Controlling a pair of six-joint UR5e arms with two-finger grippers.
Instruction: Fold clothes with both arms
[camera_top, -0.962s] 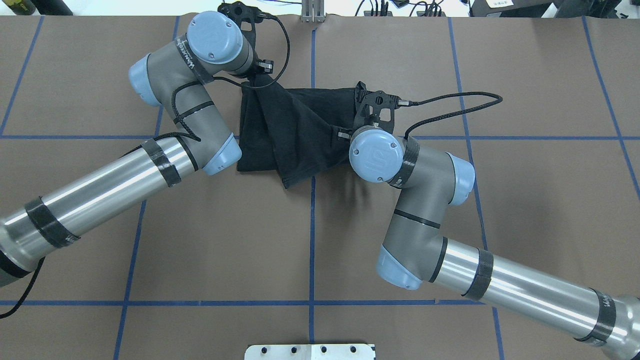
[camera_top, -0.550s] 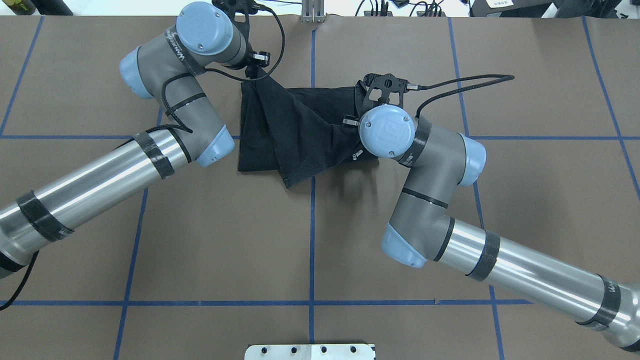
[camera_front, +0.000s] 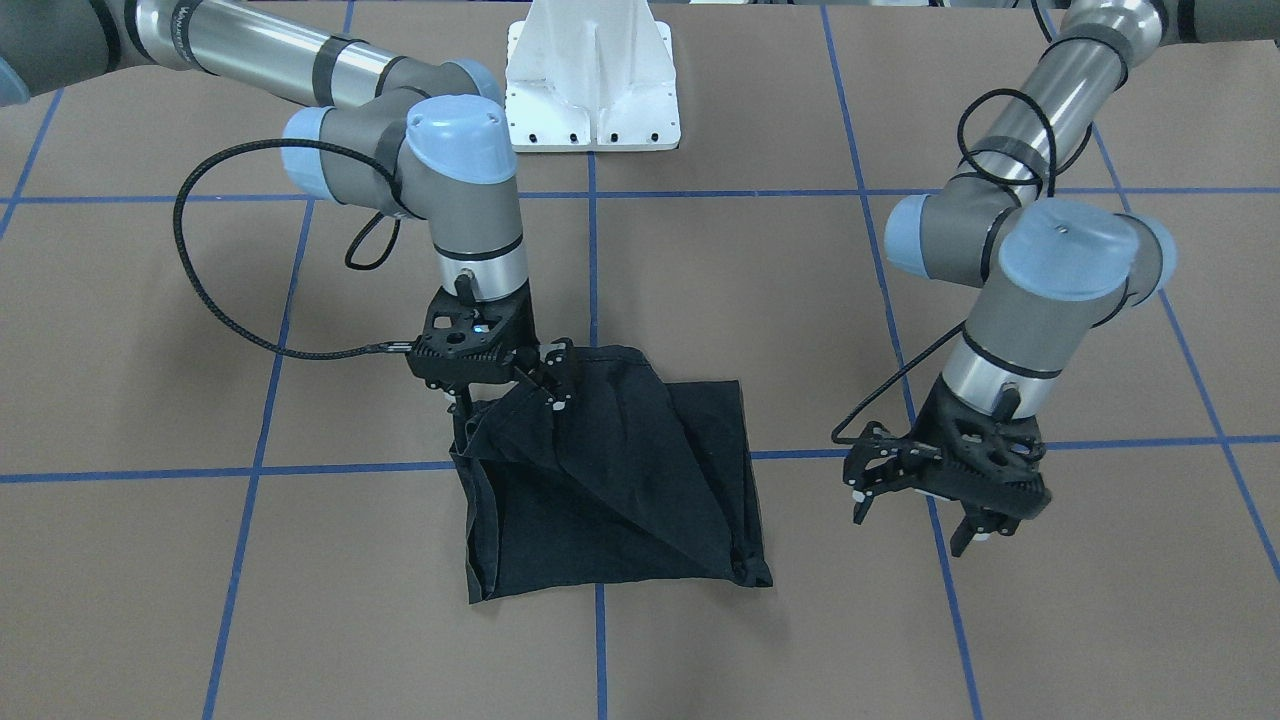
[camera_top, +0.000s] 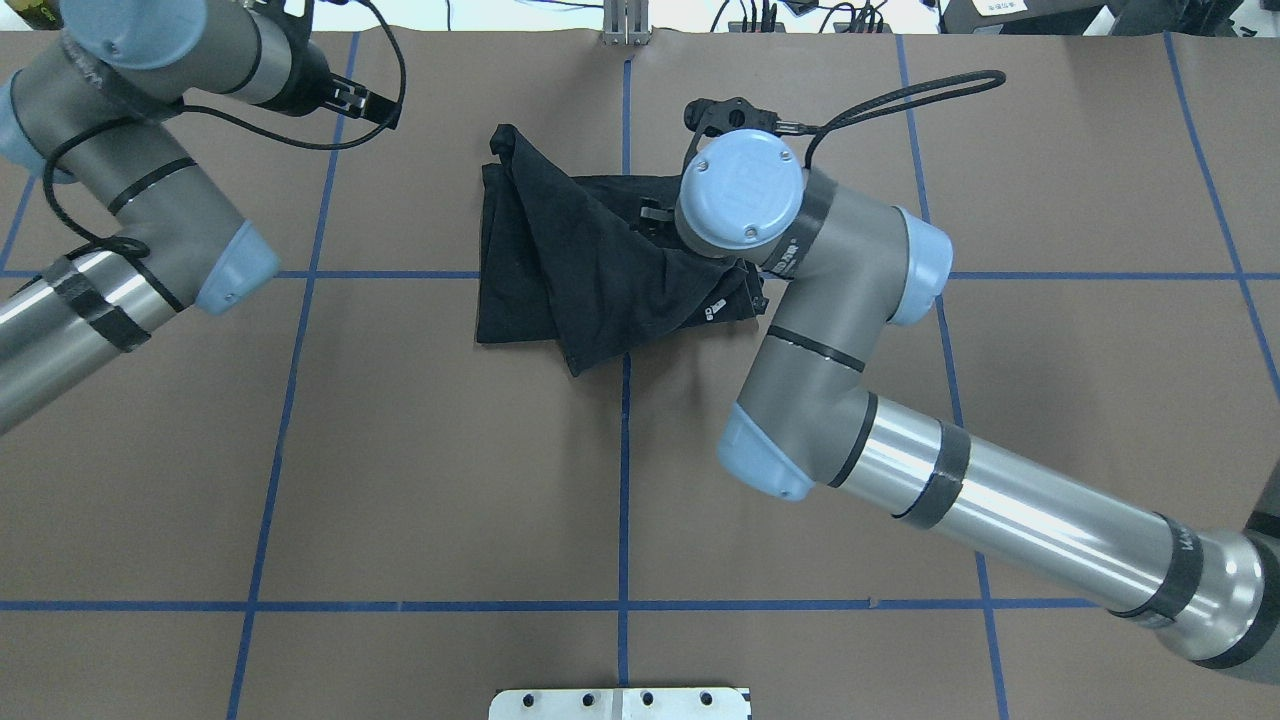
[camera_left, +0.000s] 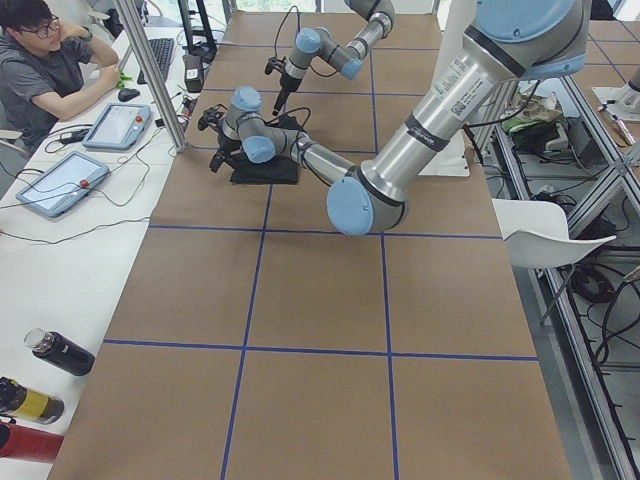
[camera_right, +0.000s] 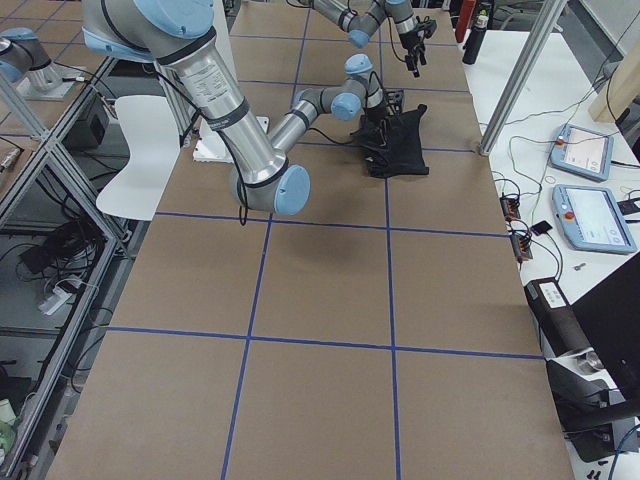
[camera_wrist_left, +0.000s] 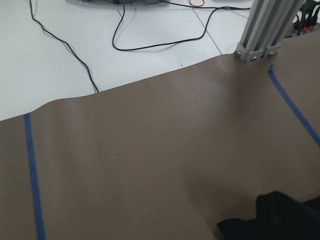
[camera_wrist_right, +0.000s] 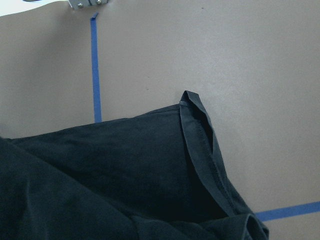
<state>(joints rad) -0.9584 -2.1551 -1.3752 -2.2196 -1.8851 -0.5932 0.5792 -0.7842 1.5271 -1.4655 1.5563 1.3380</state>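
Observation:
The black T-shirt (camera_front: 620, 480) lies partly folded at the far middle of the table (camera_top: 420, 450), print hidden. A small white logo (camera_top: 712, 312) shows near its right edge. My right gripper (camera_front: 553, 385) is open above the shirt. In the overhead view its wrist covers it and only one finger (camera_top: 652, 212) shows. The right wrist view looks down on a hem (camera_wrist_right: 200, 150). My left gripper (camera_front: 915, 515) is open and empty, off to the shirt's left side (camera_top: 370, 103). A shirt corner (camera_wrist_left: 280, 220) shows in the left wrist view.
A white mounting block (camera_front: 592, 70) stands at the robot's edge of the table. An aluminium post (camera_top: 625, 20) and cables sit at the far edge. An operator (camera_left: 50, 60), tablets (camera_left: 60, 185) and bottles (camera_left: 60, 352) are at the side bench.
My left gripper has let go of the shirt's far left corner and moved away to the left. My right gripper has let go of its fabric edge and risen over the shirt.

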